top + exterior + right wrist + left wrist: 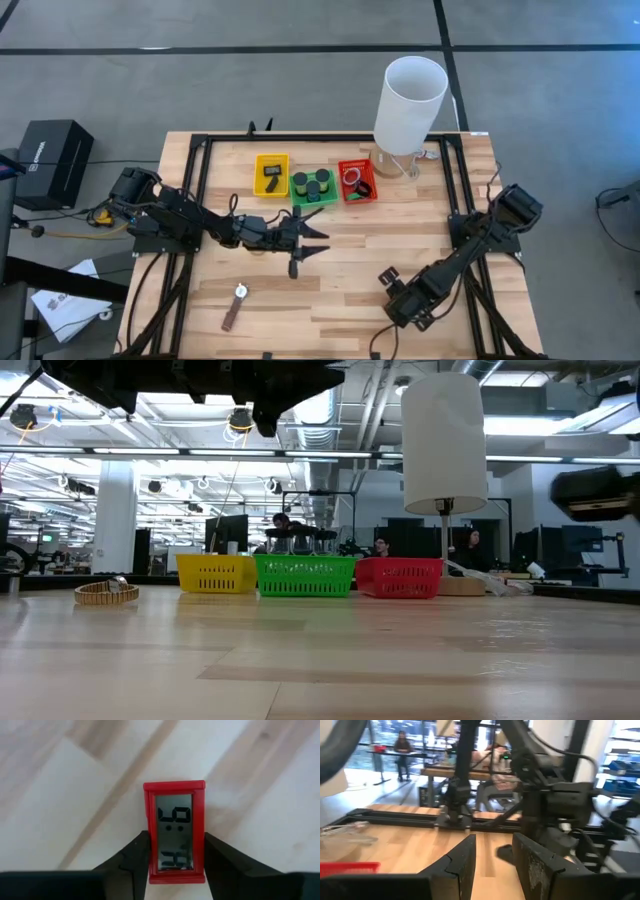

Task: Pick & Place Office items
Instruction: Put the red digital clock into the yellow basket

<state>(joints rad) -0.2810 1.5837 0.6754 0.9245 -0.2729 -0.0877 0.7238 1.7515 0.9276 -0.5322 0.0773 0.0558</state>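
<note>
A red digital clock (175,827) is held just off the wooden table (60,795), its display up. My right gripper (176,839) points down at it near the table's front right (393,284) and is shut on it; in the high view the gripper hides the clock. My left gripper (492,865) hangs level over the table's middle (316,240), open, with nothing between its fingers. A wristwatch with a brown strap (237,305) lies flat on the table near the front left (105,592). My right gripper pinches the clock's two long sides (149,827) between its two fingers, at the end by the display's lower digits. The fingers come from above, pointing down, and lie across the clock. The clock is lifted a little off the table.
At the back stand a yellow tray (271,160), a green tray (296,200) with dark cylinders and a red tray (343,168) with small items. A tall white cylinder (410,100) stands right of them. A black frame (200,150) edges the table.
</note>
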